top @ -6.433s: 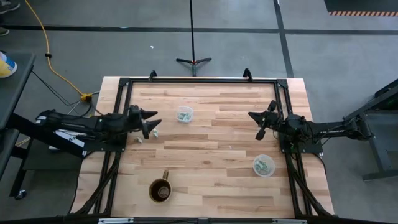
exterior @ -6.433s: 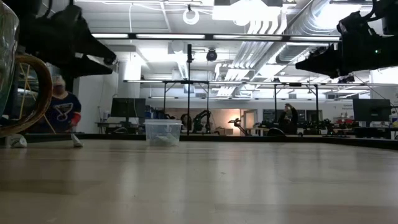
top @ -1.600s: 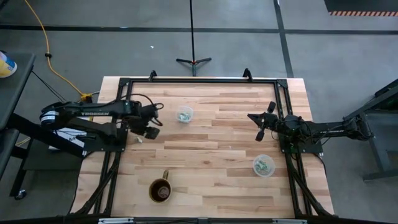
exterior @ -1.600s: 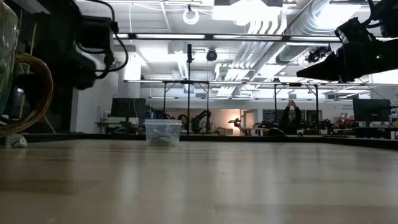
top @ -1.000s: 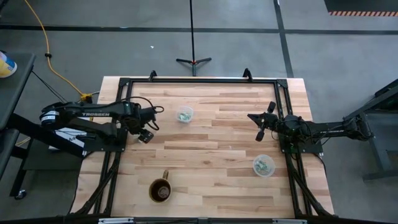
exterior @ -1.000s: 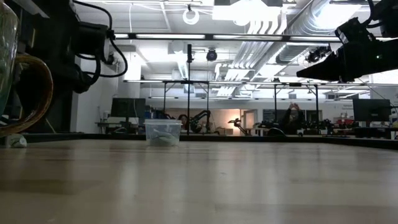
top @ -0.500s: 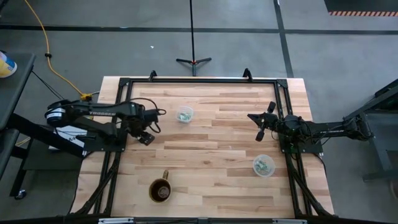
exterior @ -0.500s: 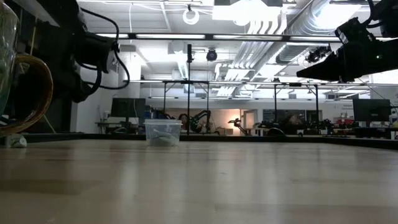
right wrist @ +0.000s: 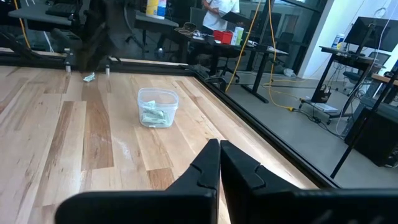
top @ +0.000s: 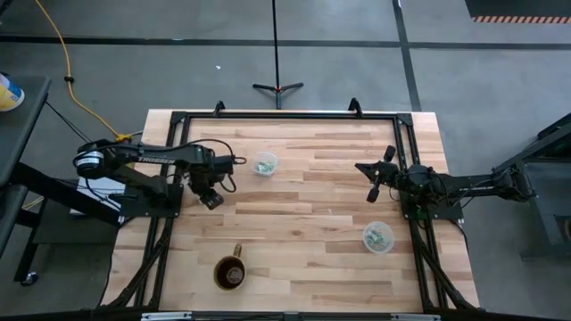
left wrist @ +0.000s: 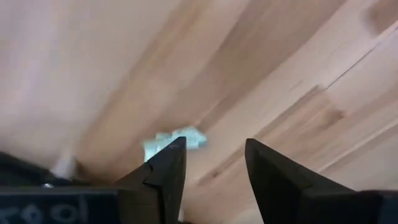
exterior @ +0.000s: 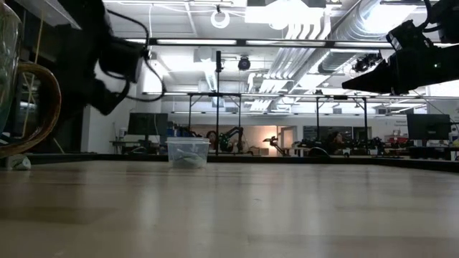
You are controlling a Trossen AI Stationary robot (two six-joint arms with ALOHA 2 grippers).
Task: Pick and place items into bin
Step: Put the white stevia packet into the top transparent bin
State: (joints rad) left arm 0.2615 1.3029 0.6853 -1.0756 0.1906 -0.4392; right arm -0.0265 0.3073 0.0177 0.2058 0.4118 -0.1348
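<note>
My left gripper (left wrist: 214,146) is open and points down at the table near its left edge (top: 211,199). One pale green-and-white item (left wrist: 176,139) lies flat on the wood just past one fingertip, which partly hides it. The same item (right wrist: 89,78) shows far off in the right wrist view, and one such piece (exterior: 16,163) lies by the mug in the low view. Two clear cups (top: 264,164) (top: 378,237) stand on the table with more such pieces inside. My right gripper (top: 369,179) (right wrist: 219,146) is shut and hovers by the right rail.
A brown glass mug (top: 231,273) stands near the table's near edge, left of centre, and looms large in the low view (exterior: 21,107). A black frame (top: 285,115) runs round the wooden top. Bare wood lies between the two cups.
My left arm has come down toward the table, and its gripper has tipped more steeply down over the item by the left rail. My right arm has kept still.
</note>
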